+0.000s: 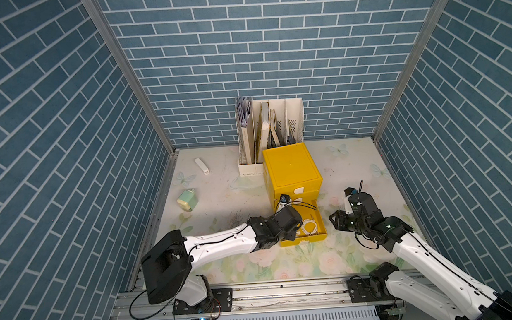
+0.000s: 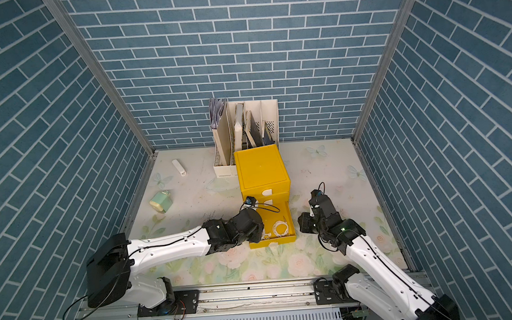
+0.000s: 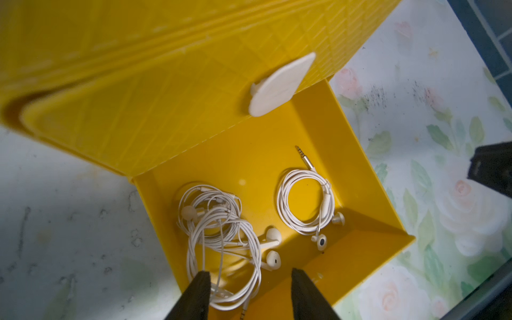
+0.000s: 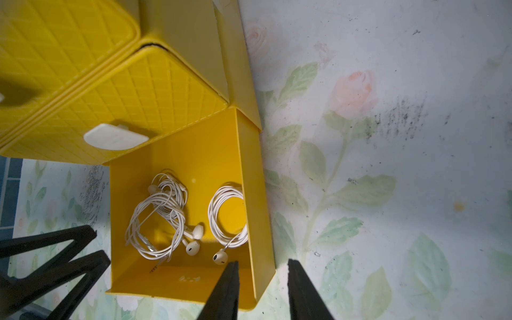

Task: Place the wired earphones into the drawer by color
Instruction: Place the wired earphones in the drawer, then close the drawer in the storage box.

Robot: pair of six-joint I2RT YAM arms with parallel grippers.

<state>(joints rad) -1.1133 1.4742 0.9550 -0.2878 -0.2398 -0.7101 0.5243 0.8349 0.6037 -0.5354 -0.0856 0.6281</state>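
Since the white wired earphones (image 4: 155,221) lie as two bundles inside the pulled-out bottom drawer (image 3: 243,160) of the yellow plastic drawer cabinet (image 1: 291,167), the white share of the sorting looks done or nearly so. A loose tangled coil (image 3: 219,235) sits by the drawer's side wall nearer the left arm and a neat round coil (image 3: 304,202) by the opposite wall, both toward the front panel. The left hand (image 3: 250,273) hangs right over the tangle, fingers apart, gripping nothing. The right hand (image 4: 263,261) hovers at the drawer's front corner on the neat coil's side, also parted and empty. Such cable likely handles as very light, limp and springy. Its loops would snag easily and the smooth buds probably slip, so a pinch across several bundled strands seems the safest hold.
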